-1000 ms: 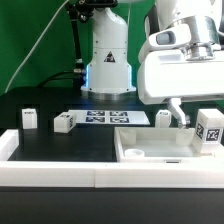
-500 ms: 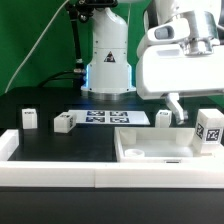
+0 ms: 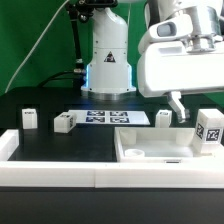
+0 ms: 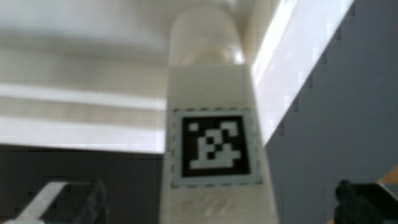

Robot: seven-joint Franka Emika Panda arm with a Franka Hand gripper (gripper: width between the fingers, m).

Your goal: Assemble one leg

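Several stubby white legs with black-and-white tags stand on the black table: two on the exterior view's left [image 3: 30, 118] [image 3: 65, 122], one in the middle right [image 3: 165, 118] and one at the far right [image 3: 210, 129]. My gripper [image 3: 178, 110] hangs just above the table in line with the far-right leg. In the wrist view one leg [image 4: 214, 140] fills the centre, with its tag facing the camera. It lies between my dark fingers [image 4: 50, 200], which stand wide apart on either side and do not touch it. The gripper [image 4: 210, 212] is open.
A large flat white tray-like piece [image 3: 150, 150] with recesses lies at the front right. The marker board [image 3: 108, 118] lies in front of the robot base [image 3: 107, 70]. A white rail [image 3: 60, 175] runs along the table's front edge.
The arm has shifted slightly up. The legs and the tray-like piece have not moved.
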